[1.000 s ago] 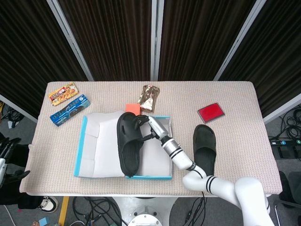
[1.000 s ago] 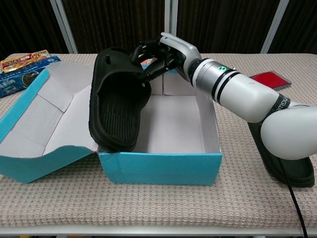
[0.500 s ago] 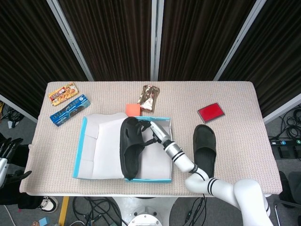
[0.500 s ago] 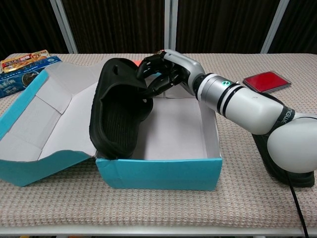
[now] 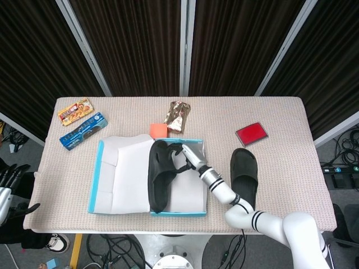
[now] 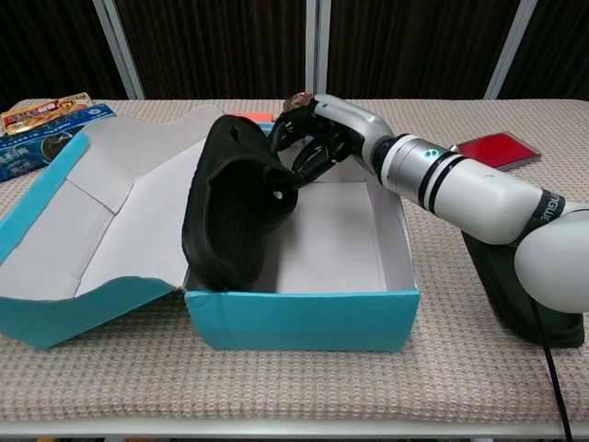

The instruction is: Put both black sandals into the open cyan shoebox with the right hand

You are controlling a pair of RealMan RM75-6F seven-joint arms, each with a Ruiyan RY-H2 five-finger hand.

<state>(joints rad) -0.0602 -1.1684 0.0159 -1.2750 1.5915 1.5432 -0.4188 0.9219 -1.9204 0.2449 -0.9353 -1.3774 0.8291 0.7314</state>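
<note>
While dark curtains back the beige table (image 5: pixel 291 168), the right hand (image 6: pixel 317 138) grips a sandal (image 6: pixel 237 207).

My counter (image 5: pixel 291 140) wears a beige woven cloth, dark pleated curtains (image 5: pixel 129 45) with pale metal posts hang behind, cables (image 5: pixel 112 246) litter the grey floor.

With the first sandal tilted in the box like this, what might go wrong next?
1. The sandal stands on edge against the shoebox left wall; released by the right robot hand, it may tip onto the lid flap.
2. Left tilted, it may crowd the second sandal, which lies on the table.
</note>
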